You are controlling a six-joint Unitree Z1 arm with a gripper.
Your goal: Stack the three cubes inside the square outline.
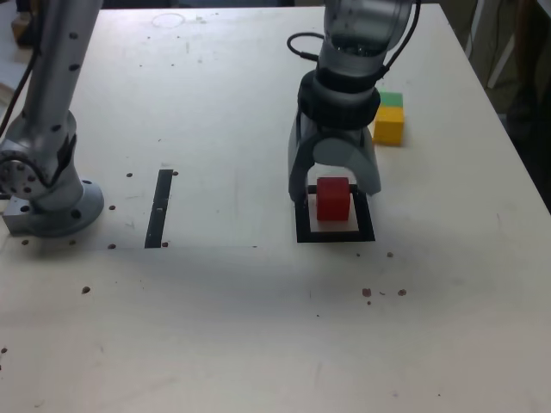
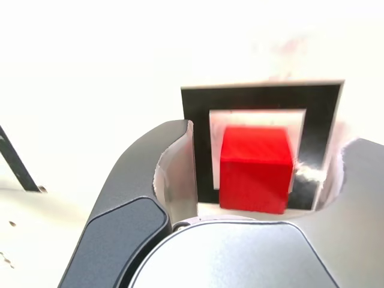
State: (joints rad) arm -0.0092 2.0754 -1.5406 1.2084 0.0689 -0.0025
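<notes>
Red cube (image 1: 333,199) sits in square outline (image 1: 335,235), gripper (image 1: 334,186) jaws apart.

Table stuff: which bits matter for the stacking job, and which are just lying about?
For the job:
- red cube, in the square outline
- yellow cube
- green cube
- gripper, jaws apart

Just lying about:
- black strip

Pale table (image 1: 224,327) (dotted with small dark specks), narrow black strip (image 1: 159,208) toward the exterior view's left
</notes>
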